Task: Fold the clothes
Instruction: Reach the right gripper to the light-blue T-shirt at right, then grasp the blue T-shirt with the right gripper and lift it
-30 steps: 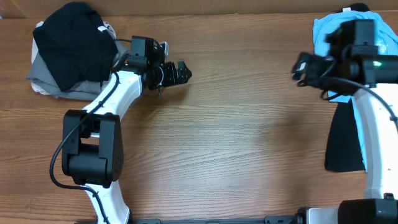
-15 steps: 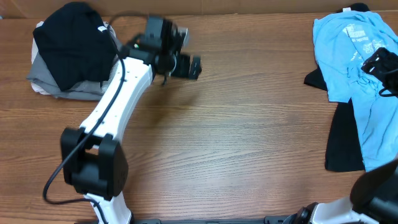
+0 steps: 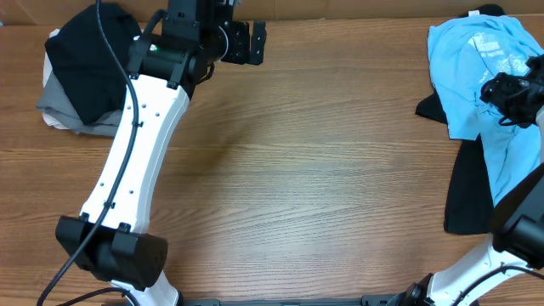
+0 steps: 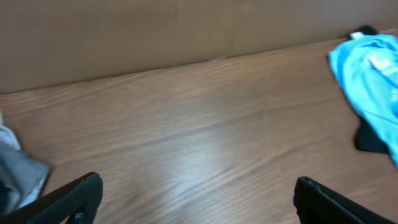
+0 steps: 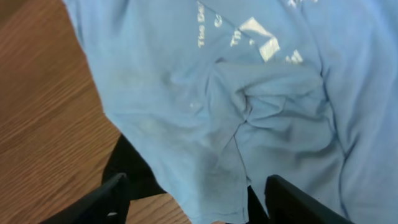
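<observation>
At the right edge of the brown wooden counter point(image 3: 323, 170) | your right tool point(image 3: 495, 90), partly open and empty, has come down above the rumpled light-blue printed T-shirt point(image 3: 466, 51) | left tool point(image 3: 253, 42), also open, swung to the far side | folding not started; grasp comes next.

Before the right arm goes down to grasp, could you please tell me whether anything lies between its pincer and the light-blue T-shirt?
Nothing visible does. The right pincer is open right over the light-blue T-shirt, with only its fabric showing beneath it. A black garment lies under the shirt's edge, not on top.
</observation>
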### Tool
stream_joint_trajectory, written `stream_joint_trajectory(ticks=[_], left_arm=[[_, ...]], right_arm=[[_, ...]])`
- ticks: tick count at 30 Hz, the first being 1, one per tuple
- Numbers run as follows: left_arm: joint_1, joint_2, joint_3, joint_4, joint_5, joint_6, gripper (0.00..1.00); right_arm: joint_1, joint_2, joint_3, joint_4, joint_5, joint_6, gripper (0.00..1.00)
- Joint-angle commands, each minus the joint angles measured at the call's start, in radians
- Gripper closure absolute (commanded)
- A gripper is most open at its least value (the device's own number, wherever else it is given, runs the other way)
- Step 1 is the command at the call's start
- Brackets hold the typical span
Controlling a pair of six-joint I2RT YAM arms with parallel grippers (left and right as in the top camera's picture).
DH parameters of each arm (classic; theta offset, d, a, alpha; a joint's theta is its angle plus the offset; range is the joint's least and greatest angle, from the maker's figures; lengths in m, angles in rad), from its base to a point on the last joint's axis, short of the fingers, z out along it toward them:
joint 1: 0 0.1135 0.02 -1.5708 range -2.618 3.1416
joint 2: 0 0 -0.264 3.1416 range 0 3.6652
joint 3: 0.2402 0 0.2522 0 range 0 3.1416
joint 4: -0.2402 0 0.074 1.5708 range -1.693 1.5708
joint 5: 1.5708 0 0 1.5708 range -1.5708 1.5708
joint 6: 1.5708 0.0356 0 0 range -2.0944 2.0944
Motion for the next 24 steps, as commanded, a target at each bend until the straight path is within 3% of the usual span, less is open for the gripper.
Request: stream_joint_trajectory(ticks=[1, 6, 11, 24], left_arm=[[0.01, 0.058, -0.002, 0.008, -0.056, -0.011, 0.0], [0.01, 0.113, -0.002, 0.008, -0.039, -0.015, 0.0], [0.008, 0.154, -0.002, 0.008, -0.018, -0.028, 0.0], [0.005, 0.193, -0.002, 0.028, -0.004, -0.034, 0.0]], right_arm=[[0.002, 0.055, 0.021, -0.016, 0.034, -0.035, 0.36], [0.002, 0.095, 0.021, -0.047, 0.042, -0.035, 0.51], [0.011, 0.098, 0.007, -0.04, 0.08, -0.036, 0.57], [0.018, 0.098, -0.177, 0.094, 0.075, -0.038, 0.57]])
